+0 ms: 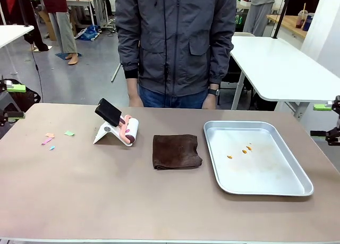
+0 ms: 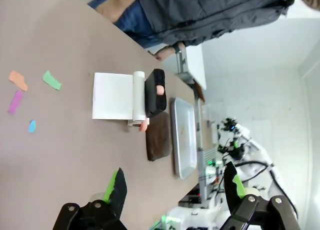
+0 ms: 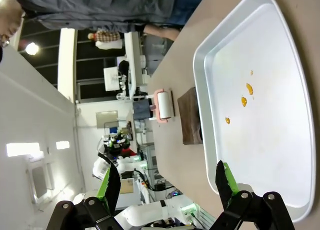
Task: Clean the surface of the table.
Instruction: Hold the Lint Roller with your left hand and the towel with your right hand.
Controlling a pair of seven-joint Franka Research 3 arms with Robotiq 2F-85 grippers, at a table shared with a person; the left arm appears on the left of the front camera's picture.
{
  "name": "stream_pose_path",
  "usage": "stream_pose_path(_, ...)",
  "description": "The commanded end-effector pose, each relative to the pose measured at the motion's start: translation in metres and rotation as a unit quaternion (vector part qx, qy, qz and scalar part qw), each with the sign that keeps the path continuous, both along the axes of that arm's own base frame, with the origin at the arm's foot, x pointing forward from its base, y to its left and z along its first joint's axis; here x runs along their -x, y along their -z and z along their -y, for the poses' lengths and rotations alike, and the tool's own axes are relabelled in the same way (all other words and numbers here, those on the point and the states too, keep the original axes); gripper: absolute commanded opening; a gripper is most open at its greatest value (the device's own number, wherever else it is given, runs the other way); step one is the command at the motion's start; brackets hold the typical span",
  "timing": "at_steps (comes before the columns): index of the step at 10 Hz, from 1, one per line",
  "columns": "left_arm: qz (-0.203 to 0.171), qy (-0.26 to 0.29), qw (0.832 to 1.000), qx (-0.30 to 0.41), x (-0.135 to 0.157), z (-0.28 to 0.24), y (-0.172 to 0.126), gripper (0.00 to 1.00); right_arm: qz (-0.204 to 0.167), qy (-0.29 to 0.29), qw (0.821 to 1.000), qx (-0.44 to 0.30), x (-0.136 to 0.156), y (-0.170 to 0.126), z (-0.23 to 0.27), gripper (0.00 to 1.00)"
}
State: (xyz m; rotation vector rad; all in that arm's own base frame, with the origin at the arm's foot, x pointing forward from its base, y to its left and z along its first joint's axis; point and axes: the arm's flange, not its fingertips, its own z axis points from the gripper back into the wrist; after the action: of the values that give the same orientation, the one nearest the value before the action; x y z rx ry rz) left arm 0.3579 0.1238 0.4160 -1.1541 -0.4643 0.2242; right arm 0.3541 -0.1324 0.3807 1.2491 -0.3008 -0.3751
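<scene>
The large rectangular beige-brown table (image 1: 133, 201) was spread across the whole foreground of the front view, with a person in a grey jacket (image 1: 175, 42) stood at its twelve o'clock edge. Nothing had yet been wiped or picked up, so the cleaning was judged not begun.

What was to be removed was laid out in two patches. Small scraps of coloured paper (image 1: 53, 138) were scattered towards nine o'clock, directly on the tabletop. A few orange spots (image 1: 244, 150) were seen inside the silver rectangular metal tray (image 1: 276, 169), which was set at three o'clock.

The tools were placed between these patches, probably so that either arm could reach them. A folded dark-brown cloth (image 1: 177, 151) lay flat at the centre, just beside the tray's nine o'clock rim. A white lint roller with a black handle on a white stand (image 1: 119, 128) was propped at ten o'clock from the cloth, its handle tilted up where it could be gripped.

The left gripper (image 2: 174, 182) was held above the table's nine o'clock end, jaws spread wide and empty. The right gripper (image 3: 167, 175) was held over the tray's three o'clock side, likewise spread and holding nothing. The roller was judged suited to the dry scraps, the cloth to the spots.
</scene>
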Motion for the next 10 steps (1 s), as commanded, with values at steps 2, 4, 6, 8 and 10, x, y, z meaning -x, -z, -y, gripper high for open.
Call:
stream_pose_path(2,0.010,0.079,0.995,-0.056,-0.021,0.008,-0.026,1.00,0.019,-0.019,0.998,0.050,-0.015,-0.027,-0.051,1.00)
stream_pose_path(4,-0.005,0.121,0.988,-0.101,-0.042,0.026,-0.042,1.00,0.019,-0.053,0.994,0.098,-0.029,-0.041,-0.100,1.00)
stream_pose_path(6,-0.022,0.167,0.972,-0.166,-0.067,0.062,-0.058,1.00,0.019,-0.075,0.983,0.164,-0.044,-0.059,-0.163,1.00)
stream_pose_path(8,-0.041,0.197,0.953,-0.227,-0.090,0.100,-0.066,1.00,0.010,-0.087,0.971,0.222,-0.056,-0.063,-0.229,1.00)
stream_pose_path(10,-0.058,0.221,0.937,-0.263,-0.108,0.137,-0.069,1.00,0.002,-0.121,0.953,0.278,-0.063,-0.052,-0.291,1.00)
